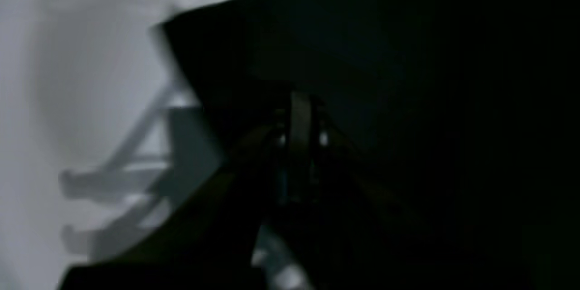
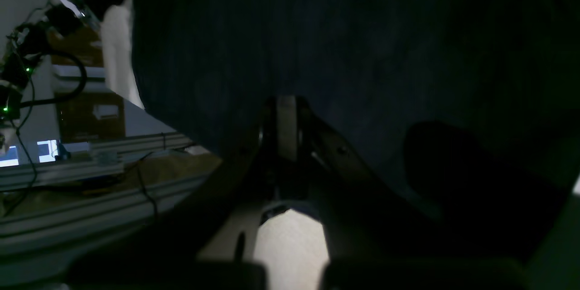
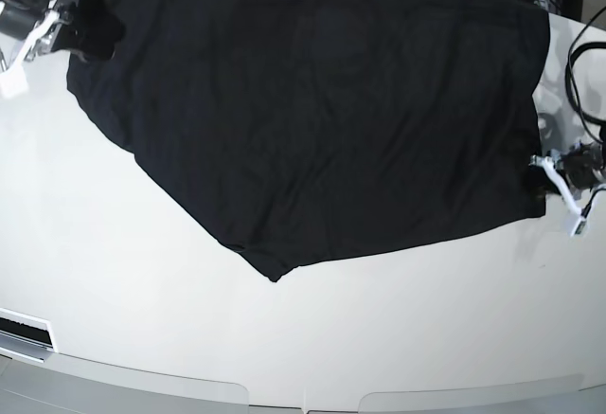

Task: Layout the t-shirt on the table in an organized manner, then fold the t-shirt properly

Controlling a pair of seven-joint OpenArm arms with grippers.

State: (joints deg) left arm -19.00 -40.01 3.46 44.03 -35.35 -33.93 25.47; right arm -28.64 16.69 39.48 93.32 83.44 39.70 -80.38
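Both jaws are clamped on the shirt (image 3: pixel 312 120) — left gripper (image 3: pixel 544 179) at the bench's (image 3: pixel 114 291) right edge, right gripper (image 3: pixel 83 27) near its far-left corner. Layout step — next, spreading it flat and square.

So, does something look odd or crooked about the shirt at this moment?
Yes. The t-shirt lies askew on the table: its lower edge slants and one corner points toward the near edge. The right gripper and left gripper each pinch a side edge. No damage shows.
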